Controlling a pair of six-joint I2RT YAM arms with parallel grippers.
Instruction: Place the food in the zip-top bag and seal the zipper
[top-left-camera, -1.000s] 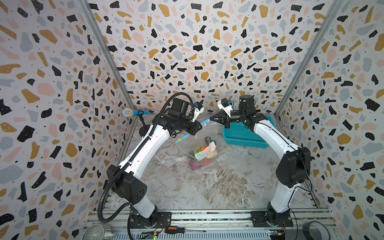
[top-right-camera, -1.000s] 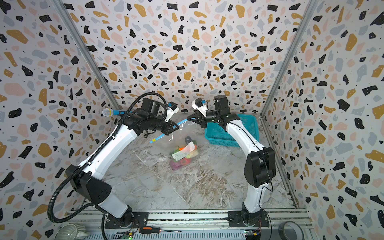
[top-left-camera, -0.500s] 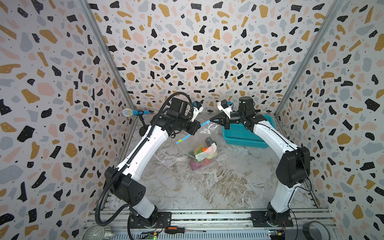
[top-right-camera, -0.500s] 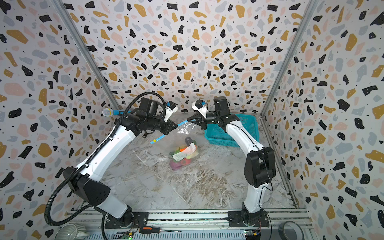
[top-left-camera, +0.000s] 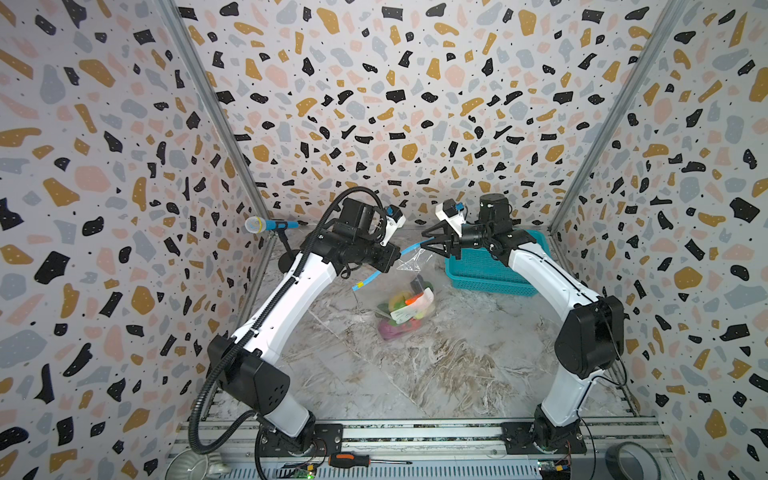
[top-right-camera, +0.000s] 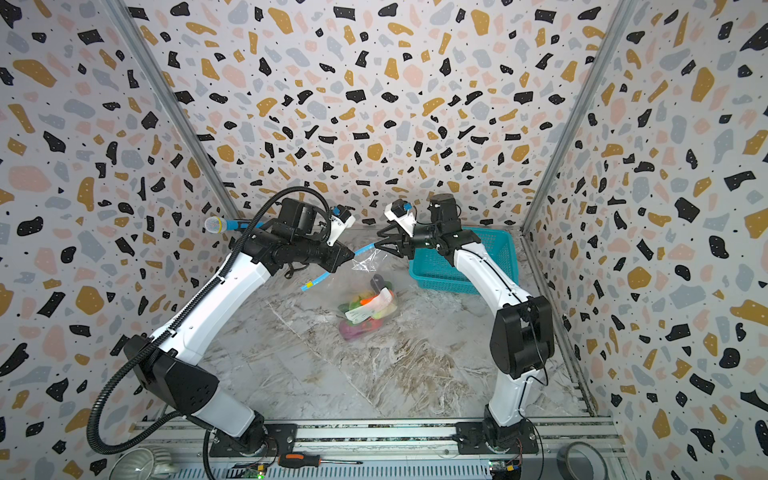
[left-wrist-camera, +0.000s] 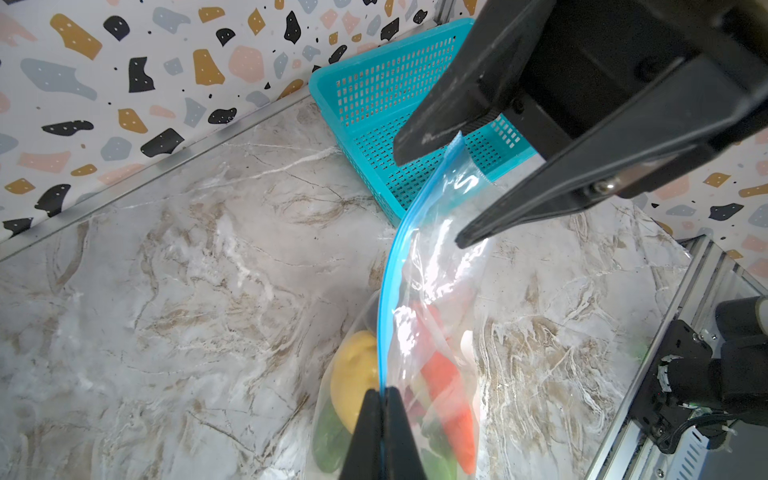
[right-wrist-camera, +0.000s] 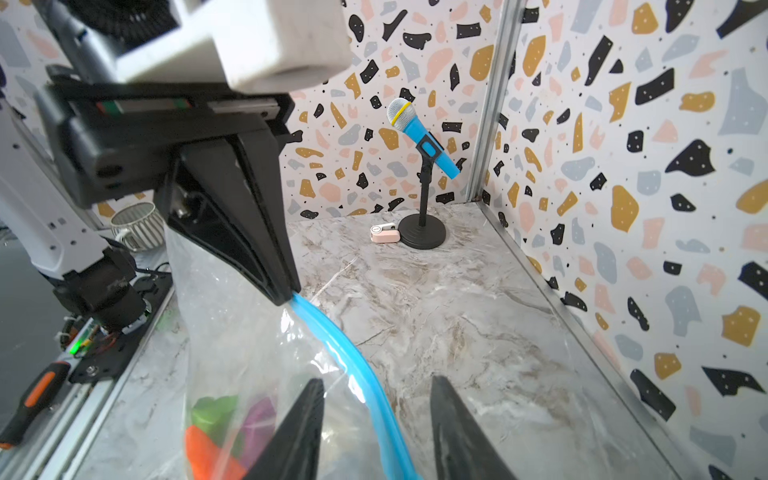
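1. Loading looks done: the food (top-left-camera: 405, 309) sits inside the bag (top-left-camera: 411, 266), held up by its mouth over the table (top-left-camera: 436, 374).
2. Your left fingers (left-wrist-camera: 365, 432) pinch the zipper (left-wrist-camera: 388, 291); your right fingers (right-wrist-camera: 299, 424) stand apart around its end, gripping nothing.
3. Sealing probably remains; I cannot tell how much is closed.

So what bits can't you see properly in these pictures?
The toy vegetables: tiny in both top views, partly behind the white label.
The zipper: left wrist view shows it edge-on, sealed or open is unclear.
The teal basket: the right arm covers part of it in both top views.
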